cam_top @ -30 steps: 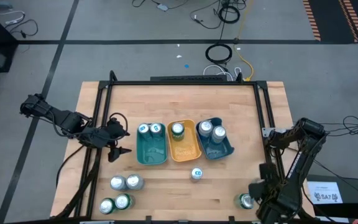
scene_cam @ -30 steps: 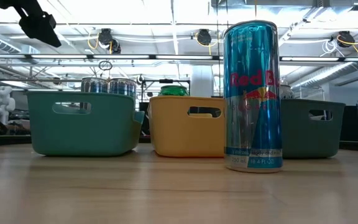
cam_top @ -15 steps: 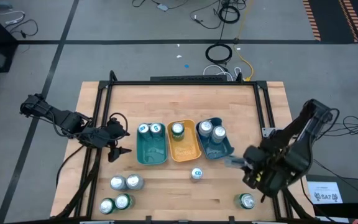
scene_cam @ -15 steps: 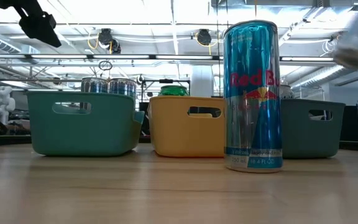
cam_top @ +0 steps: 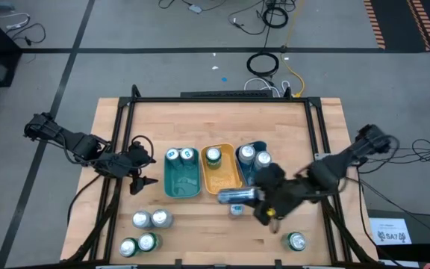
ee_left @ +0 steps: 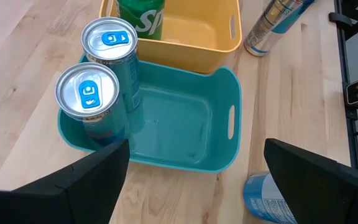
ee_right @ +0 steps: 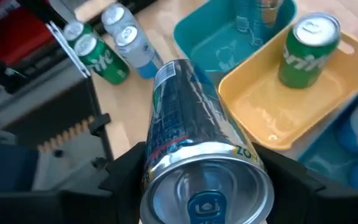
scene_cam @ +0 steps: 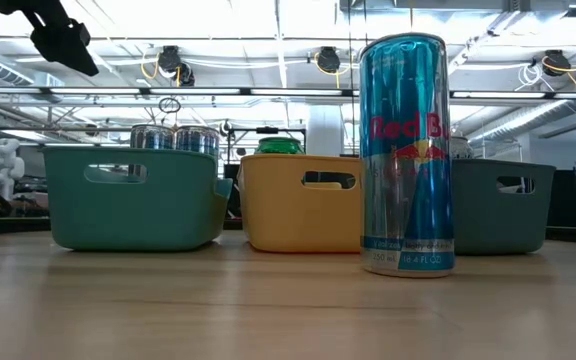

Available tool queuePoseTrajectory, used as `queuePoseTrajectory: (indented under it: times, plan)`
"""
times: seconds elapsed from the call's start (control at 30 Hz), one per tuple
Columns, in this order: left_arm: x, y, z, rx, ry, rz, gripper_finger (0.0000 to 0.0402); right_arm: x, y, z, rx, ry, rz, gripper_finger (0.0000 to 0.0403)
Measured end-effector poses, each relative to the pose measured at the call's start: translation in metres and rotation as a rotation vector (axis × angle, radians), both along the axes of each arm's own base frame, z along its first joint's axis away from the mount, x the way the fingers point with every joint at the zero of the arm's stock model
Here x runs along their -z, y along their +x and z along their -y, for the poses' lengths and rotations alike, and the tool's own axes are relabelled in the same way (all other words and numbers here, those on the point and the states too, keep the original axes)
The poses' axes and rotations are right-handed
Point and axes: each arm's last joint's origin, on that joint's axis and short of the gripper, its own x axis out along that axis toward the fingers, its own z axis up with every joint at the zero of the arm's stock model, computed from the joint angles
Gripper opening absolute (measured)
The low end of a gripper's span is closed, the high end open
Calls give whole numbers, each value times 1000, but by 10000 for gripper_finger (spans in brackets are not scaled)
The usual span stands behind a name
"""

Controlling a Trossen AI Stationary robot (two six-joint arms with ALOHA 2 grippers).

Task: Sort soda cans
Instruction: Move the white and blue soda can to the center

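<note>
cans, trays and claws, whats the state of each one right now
right claw: shut on a silver can, held on its side above the table
left claw: open, empty, beside the teal tray
teal tray: two cans upright inside
yellow tray: one green can upright inside
blue tray: two cans upright inside
blue can: upright on the table, outside the trays

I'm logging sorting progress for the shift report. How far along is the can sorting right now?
Done: five cans sit in trays, two in the teal tray, one green can in the yellow tray, two in the blue tray. In hand: the right gripper holds a can sideways above the table. Left: six cans on the table. The left gripper waits open.
</note>
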Motion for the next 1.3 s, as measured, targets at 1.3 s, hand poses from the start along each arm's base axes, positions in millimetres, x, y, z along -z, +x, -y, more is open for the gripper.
queuePoseTrajectory:
  times: [1.3]
  plan:
    - [1,-1,0,49,41,-10,381,37,123,36,315,168,-458,233]
